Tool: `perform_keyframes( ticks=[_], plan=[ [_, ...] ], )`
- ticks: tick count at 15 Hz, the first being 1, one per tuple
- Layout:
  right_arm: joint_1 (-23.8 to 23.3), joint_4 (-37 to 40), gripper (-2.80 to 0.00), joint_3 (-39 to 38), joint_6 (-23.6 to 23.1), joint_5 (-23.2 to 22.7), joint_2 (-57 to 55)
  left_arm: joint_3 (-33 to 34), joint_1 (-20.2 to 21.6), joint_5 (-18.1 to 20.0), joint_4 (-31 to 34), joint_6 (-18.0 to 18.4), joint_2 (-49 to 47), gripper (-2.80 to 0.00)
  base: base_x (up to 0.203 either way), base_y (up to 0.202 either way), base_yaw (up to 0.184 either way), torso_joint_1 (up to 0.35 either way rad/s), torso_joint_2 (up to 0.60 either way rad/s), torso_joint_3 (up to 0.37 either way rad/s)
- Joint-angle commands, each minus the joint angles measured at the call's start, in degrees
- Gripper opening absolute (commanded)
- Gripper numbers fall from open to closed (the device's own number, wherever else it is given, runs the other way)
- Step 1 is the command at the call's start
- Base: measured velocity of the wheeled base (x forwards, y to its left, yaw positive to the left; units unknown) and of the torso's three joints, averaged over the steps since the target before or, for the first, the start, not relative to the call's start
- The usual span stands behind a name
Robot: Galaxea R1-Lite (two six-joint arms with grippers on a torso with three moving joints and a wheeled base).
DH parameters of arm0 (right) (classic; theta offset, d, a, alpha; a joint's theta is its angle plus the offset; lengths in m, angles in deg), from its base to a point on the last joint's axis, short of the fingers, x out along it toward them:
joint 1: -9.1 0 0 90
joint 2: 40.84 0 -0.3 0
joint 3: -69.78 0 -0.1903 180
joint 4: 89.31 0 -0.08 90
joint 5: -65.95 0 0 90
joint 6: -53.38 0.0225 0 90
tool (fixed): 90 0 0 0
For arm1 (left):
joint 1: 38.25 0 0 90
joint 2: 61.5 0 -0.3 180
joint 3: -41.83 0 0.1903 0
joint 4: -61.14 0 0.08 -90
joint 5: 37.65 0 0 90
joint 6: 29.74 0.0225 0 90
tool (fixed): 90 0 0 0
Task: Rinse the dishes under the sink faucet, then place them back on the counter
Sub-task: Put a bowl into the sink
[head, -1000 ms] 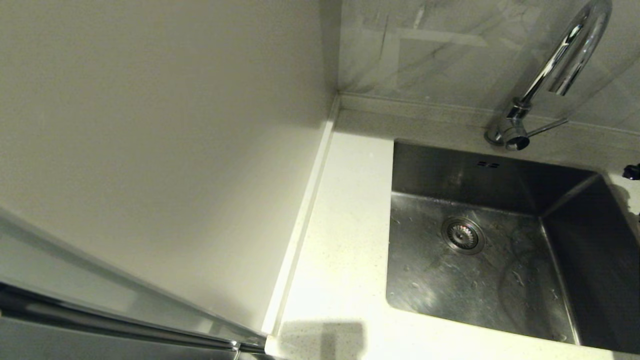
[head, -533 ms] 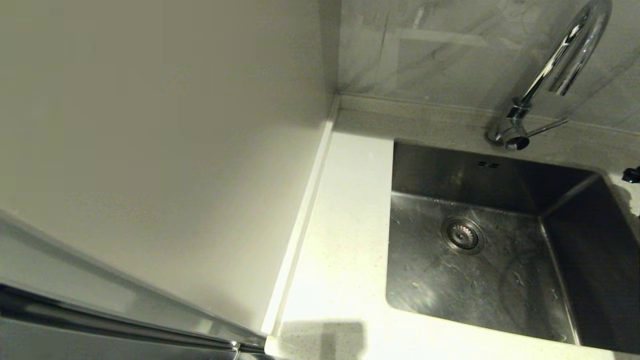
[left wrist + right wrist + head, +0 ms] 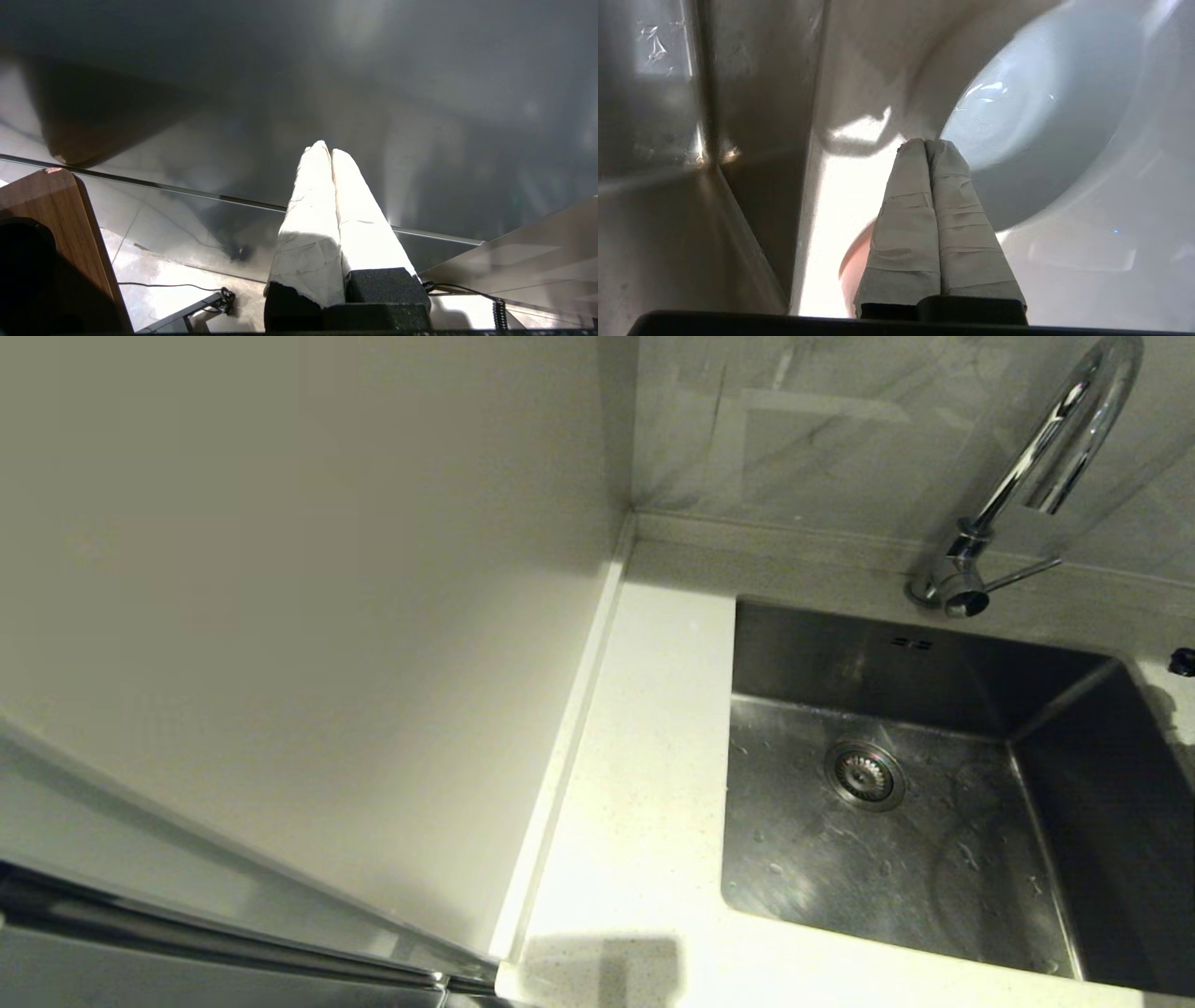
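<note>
Dim, yellowish light; glare on counter point(image 3: 644, 784).

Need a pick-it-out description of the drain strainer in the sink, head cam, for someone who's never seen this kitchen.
Start at the steel sink sunk into the white counter, below the chrome gooseneck faucet. On the basin floor, toward the back wall, sits the drain strainer. It is the only round fitting there, a ringed metal disc; the overflow slots are two small dark dashes up on the back wall.

Brushed steel sink point(image 3: 896, 821), glossy chrome faucet point(image 3: 1046, 457), smooth speckled stone counter point(image 3: 644, 784), glazed plate point(image 3: 1031, 135).
</note>
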Motion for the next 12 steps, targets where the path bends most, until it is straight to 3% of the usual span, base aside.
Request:
perform_keyframes(
  ticks=[1, 7, 12],
  plan=[
    [0.06, 0.48, -2.8, -0.38, -0.15, -0.3, 1.92, 0.18, 0.0, 0.0, -0.05, -0.03, 0.0, -2.8, 0.0, 0.0, 0.0, 0.0, 0.0, 0.0],
    [2.16, 0.7, -2.8, -6.78, -0.08, -2.94, 8.73, 0.18, -0.05, 0.0, -0.09, -0.03, 0.0, -2.8, 0.0, 0.0, 0.0, 0.0, 0.0, 0.0],
    [10.21, 0.68, -2.8, -13.06, -0.16, -5.58, 15.73, 0.18, 0.0, 0.0, -0.07, -0.03, 0.0, -2.8, 0.0, 0.0, 0.0, 0.0, 0.0, 0.0]
  ],
)
